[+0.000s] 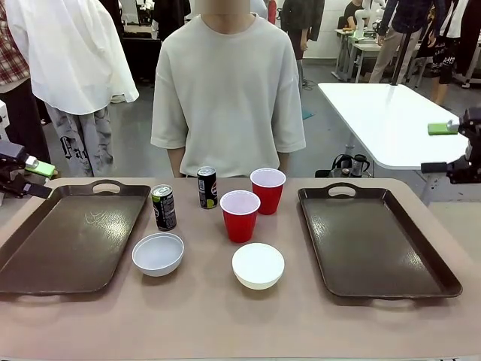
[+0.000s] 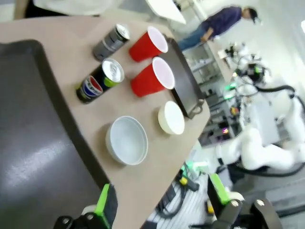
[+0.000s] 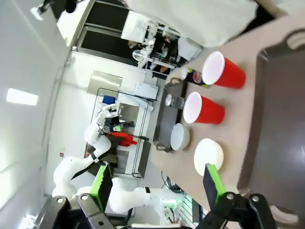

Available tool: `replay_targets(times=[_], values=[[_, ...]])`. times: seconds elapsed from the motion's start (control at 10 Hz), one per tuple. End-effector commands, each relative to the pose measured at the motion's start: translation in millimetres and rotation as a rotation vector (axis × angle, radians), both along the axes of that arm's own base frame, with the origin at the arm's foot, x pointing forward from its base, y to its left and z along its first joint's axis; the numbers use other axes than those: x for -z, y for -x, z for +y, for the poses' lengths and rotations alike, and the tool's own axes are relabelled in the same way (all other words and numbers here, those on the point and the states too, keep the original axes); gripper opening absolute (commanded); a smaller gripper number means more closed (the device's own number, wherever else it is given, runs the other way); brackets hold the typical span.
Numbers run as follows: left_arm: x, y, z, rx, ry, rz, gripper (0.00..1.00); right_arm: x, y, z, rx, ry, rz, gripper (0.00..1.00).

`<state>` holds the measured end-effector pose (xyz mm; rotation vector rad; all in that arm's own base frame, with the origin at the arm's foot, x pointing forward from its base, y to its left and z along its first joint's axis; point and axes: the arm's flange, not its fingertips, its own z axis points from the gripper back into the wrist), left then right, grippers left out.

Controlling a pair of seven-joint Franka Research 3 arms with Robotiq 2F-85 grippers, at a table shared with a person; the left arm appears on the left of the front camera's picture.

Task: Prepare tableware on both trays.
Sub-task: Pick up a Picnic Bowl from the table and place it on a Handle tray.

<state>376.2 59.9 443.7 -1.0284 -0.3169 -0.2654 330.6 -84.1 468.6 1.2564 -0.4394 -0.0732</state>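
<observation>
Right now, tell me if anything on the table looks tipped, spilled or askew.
Nothing stands out: the cups and cans stand upright, the bowls sit level, the trays lie flat.

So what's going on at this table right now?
Nothing is being handled yet. The left tray and right tray have nothing on them. The soda cans, red cups and white bowls stand on the table between the trays. The left pincer and right pincer are open and hold nothing. A person stands at the far side.
</observation>
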Motion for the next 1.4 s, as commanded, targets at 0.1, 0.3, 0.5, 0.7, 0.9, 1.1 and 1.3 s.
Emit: replay_targets(times=[0.1, 0.3, 0.5, 0.7, 0.9, 1.1, 1.3], values=[[-13.9, -1.7, 9.1, -0.113, 0.054, -0.004, 1.0, 35.0, 22.4, 40.0, -0.069, 0.133, 0.063, 1.0], [-17.9, 1.8, 4.9, -0.126, 0.018, -0.019, 1.0, 35.1, 20.2, 49.3, -0.085, 0.183, 0.045, 1.0], [-6.5, -1.7, 15.6, -0.112, 0.039, 0.0, 1.0, 30.1, -10.1, 20.9, -0.066, 0.114, 0.102, 1.0], [-6.5, -1.7, 15.6, -0.112, 0.039, 0.0, 1.0, 30.1, -10.1, 20.9, -0.066, 0.114, 0.102, 1.0], [-6.5, -1.7, 15.6, -0.112, 0.039, 0.0, 1.0, 30.1, -10.1, 20.9, -0.066, 0.114, 0.102, 1.0], [-6.5, -1.7, 15.6, -0.112, 0.039, 0.0, 1.0, 30.1, -10.1, 20.9, -0.066, 0.114, 0.102, 1.0], [-6.5, -1.7, 15.6, -0.112, 0.039, 0.0, 1.0, 30.1, -10.1, 20.9, -0.066, 0.114, 0.102, 1.0]])
